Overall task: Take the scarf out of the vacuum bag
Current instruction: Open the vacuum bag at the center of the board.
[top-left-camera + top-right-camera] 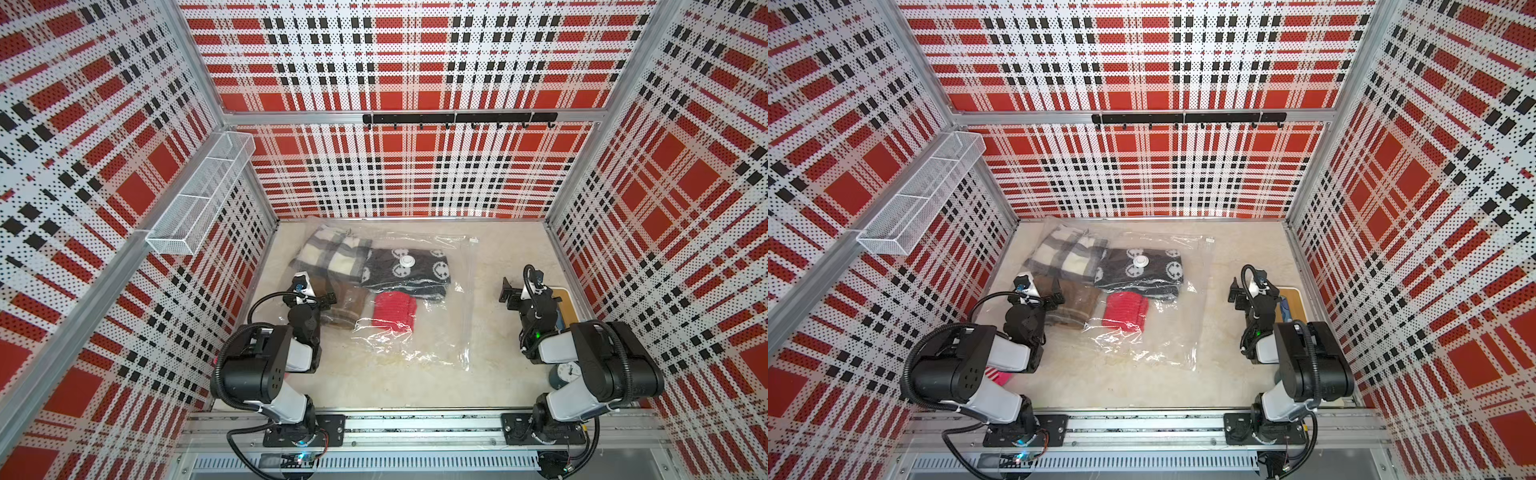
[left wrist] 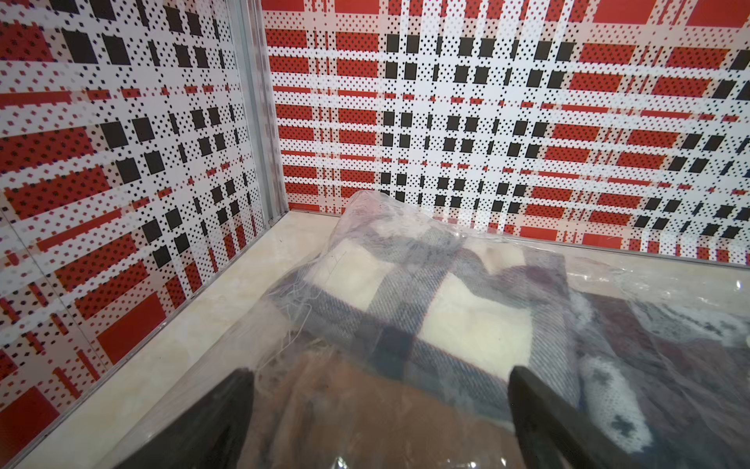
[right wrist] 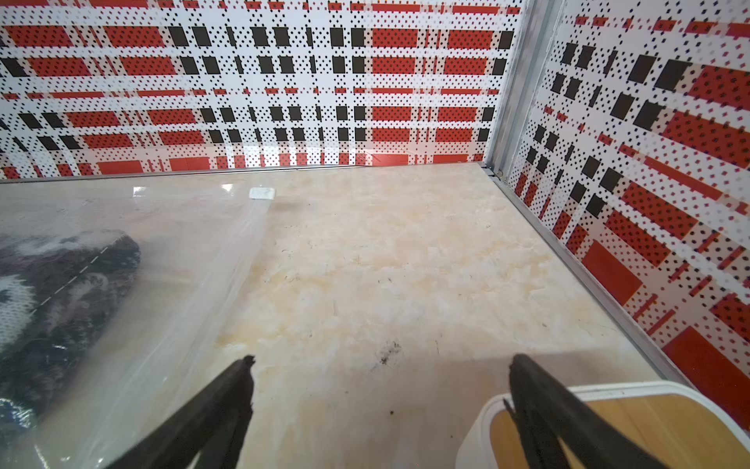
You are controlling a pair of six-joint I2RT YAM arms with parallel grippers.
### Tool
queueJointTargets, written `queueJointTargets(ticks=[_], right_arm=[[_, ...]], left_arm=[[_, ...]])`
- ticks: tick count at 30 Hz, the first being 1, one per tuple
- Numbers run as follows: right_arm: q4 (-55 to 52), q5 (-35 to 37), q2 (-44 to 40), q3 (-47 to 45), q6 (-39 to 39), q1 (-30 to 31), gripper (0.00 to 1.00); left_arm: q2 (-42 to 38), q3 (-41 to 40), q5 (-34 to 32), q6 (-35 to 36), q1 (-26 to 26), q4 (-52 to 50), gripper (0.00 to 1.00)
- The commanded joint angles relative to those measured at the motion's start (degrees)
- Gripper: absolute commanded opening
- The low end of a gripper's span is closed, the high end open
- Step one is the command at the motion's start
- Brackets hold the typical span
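Packed and flat, the vacuum bag (image 1: 415, 349) lies on the table (image 1: 498, 374) toward the far left corner. Through the plastic we see a grey-and-cream plaid scarf (image 1: 328, 253), a black scarf with white faces (image 1: 415, 272) under the round valve (image 1: 407, 261), a brown scarf (image 1: 349, 305) and a red knit piece (image 1: 393, 311).

The left fingers (image 2: 219, 414), spread wide, hang over the brown scarf at the bag's left edge; we cannot tell whether they touch the plastic. Only the left wrist view shows loose threads trailing off the grey scarf.

The right fingers (image 3: 223, 406), equally apart and holding nothing, stand over bare table between the bag and a white-rimmed wooden tray (image 3: 588, 390). In a top view, a small clock (image 1: 567, 371) peeks from beneath the right arm.
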Motion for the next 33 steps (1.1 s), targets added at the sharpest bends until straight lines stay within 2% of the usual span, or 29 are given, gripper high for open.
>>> queueJointTargets(ticks=[1, 23, 33], right_arm=[[2.3, 0.4, 0.8, 1.1, -0.7, 0.4, 1.00], [1.9, -1.3, 0.7, 1.2, -1.3, 0.4, 1.00], [5.8, -1.5, -2.4, -2.2, -1.5, 0.5, 1.00]], left_arm=[[0.5, 0.9, -0.8, -0.1, 0.4, 2.4, 0.98], [0.4, 0.7, -1.5, 0.2, -0.1, 2.6, 0.98], [-2.4, -1.6, -6.7, 2.2, -2.9, 4.8, 0.98]])
